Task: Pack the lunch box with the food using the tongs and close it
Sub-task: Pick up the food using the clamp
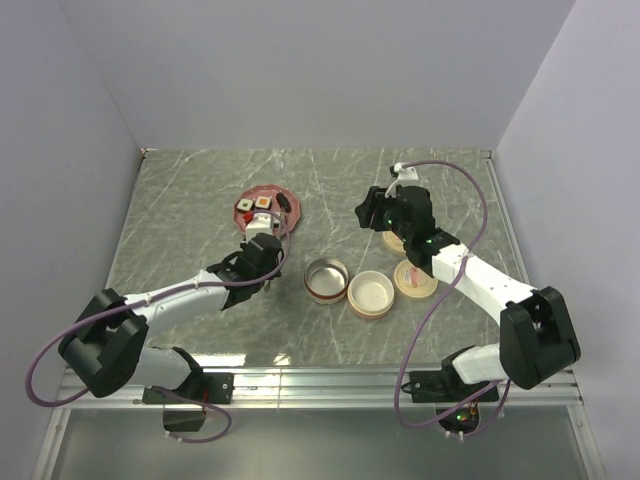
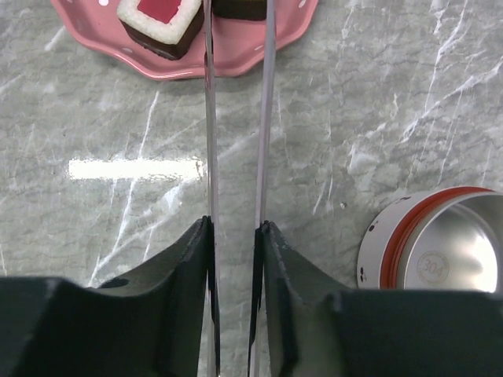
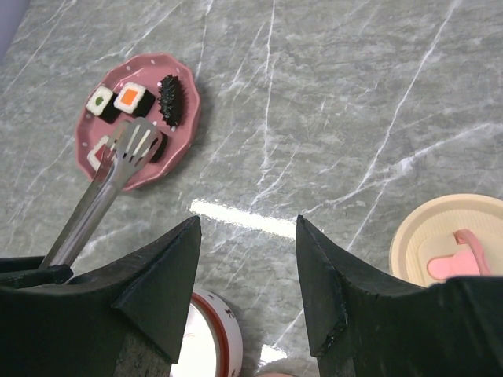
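Note:
The food sits on a pink dotted plate (image 1: 284,190) (image 3: 182,133): a green-topped roll (image 3: 100,102), an orange-topped roll (image 3: 132,97), a dark lumpy piece (image 3: 170,100) and a red-topped block (image 2: 161,17) (image 3: 97,153). My left gripper (image 1: 258,254) (image 2: 234,224) is shut on the tongs (image 2: 266,118) (image 3: 102,196), squeezing both arms. The slotted tong heads (image 3: 137,143) are over the plate, with a dark-sided piece (image 2: 240,6) between the arms. The lunch box is open: a metal tin with a red band (image 1: 326,280) (image 2: 440,247) and a cream tier (image 1: 371,294). My right gripper (image 1: 372,213) (image 3: 247,228) hovers open and holds nothing.
A cream lid with a pink handle (image 1: 415,278) (image 3: 452,247) lies right of the tiers, and another cream disc (image 1: 394,241) lies under the right arm. A white red-rimmed tin (image 3: 212,338) is just below the right fingers. Grey walls enclose the marble table (image 1: 200,180).

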Robot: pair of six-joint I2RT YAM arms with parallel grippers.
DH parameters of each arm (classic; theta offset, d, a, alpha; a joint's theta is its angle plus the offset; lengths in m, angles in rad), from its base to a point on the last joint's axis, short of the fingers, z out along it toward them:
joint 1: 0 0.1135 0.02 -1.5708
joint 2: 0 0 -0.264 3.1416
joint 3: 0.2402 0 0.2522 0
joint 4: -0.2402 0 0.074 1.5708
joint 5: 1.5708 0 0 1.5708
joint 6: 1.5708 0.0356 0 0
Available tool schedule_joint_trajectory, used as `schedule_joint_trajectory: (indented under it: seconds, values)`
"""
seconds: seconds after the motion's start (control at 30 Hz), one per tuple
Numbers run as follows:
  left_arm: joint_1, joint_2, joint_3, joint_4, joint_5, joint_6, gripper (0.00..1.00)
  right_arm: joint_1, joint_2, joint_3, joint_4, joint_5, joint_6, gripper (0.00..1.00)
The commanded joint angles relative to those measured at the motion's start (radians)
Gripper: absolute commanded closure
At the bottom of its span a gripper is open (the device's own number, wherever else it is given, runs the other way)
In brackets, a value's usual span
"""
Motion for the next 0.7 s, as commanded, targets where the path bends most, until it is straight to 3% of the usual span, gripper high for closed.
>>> schedule_joint_trajectory:
  seconds: [0.0, 0.27, 0.47, 0.67]
  values:
    - [-0.004, 0.016, 0.041, 0.015, -0.034, -0.008, 0.70, -0.001, -0.020, -0.014, 0.048, 0.001, 0.004, 0.41]
    - [-0.010, -0.111, 0.000, 0.073, -0.059, 0.010, 0.78, -0.001, -0.008, -0.014, 0.054, 0.009, 0.001, 0.41]
    - [-0.019, -0.233, -0.023, 0.072, -0.065, 0.026, 0.79, -0.002, 0.031, 0.026, 0.038, 0.036, -0.005, 0.41]
    - [-0.056, -0.252, -0.031, 0.067, -0.044, 0.016, 0.80, -0.008, 0.046, 0.051, 0.021, 0.074, -0.015, 0.41]
